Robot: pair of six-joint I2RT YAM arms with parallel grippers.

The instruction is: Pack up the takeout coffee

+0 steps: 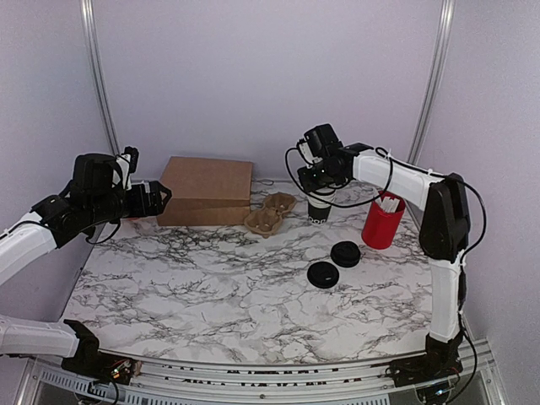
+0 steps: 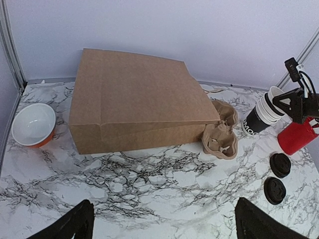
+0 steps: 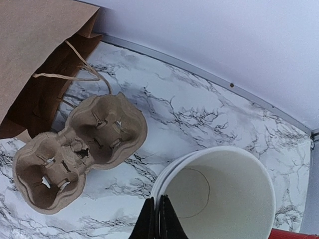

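A stack of black paper cups (image 1: 320, 207) with white print and white rims stands at the back right, and also shows in the left wrist view (image 2: 260, 117). My right gripper (image 3: 158, 219) is shut on the white rim of the top cup (image 3: 219, 194), one finger inside and one outside; it shows from above too (image 1: 319, 186). No single cup stands apart from the stack. Two round black lids (image 1: 345, 253) (image 1: 322, 274) lie on the marble in front. My left gripper (image 2: 164, 226) is open and empty, held above the table's left side (image 1: 157, 199).
A brown paper bag (image 1: 205, 190) lies on its side at the back. A cardboard cup carrier (image 1: 268, 213) lies between the bag and the cups. A red tub (image 1: 382, 221) stands right of the cups. A white and orange bowl (image 2: 34, 124) sits at the far left.
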